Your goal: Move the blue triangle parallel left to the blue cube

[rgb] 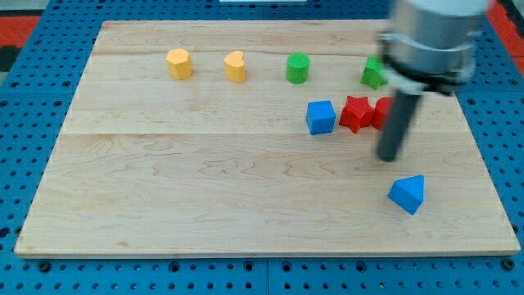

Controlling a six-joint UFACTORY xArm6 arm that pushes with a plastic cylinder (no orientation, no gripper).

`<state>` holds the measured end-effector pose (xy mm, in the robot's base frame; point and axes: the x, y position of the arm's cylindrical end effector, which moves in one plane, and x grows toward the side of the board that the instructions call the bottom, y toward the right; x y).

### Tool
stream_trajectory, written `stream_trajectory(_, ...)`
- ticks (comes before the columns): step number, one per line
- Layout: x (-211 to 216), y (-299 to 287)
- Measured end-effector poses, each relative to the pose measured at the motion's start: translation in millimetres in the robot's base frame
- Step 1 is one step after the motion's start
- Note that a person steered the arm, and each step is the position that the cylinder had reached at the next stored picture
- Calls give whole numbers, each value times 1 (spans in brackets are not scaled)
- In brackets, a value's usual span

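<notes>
1. Nearest you, the blue triangle point(407, 194) sits on the desk point(205, 205), just below my tip point(390, 157) and slightly to the view's right, apart from it.
2. Judge it light, rigid, prone to swivel; push a flat face.
3. Rod stands upright; no hand exists to open or close.
4. Farther up-left waits the blue cube point(321, 116), beside the red star point(355, 113).

Two yellow blocks point(178, 63) point(235, 65), two green point(297, 68) point(374, 73), two red point(354, 113) point(381, 112), two blue point(321, 116) point(408, 193).

Blue triangle point(408, 194) lies toward the view's bottom right of blue cube point(321, 117)
</notes>
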<state>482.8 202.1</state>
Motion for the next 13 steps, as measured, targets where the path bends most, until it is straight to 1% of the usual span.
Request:
stream_trajectory(1,53,85)
stream_trajectory(2,48,2)
stream_trajectory(3,36,-113)
stream_trajectory(4,30,-56)
stream_trajectory(5,45,-11)
stream_trajectory(6,89,-44)
stream_trajectory(7,73,-128)
stream_trajectory(8,68,-162)
stream_trajectory(9,86,-163)
stream_trajectory(10,63,-223)
stream_trajectory(12,1,-257)
stream_trajectory(13,-18,-259)
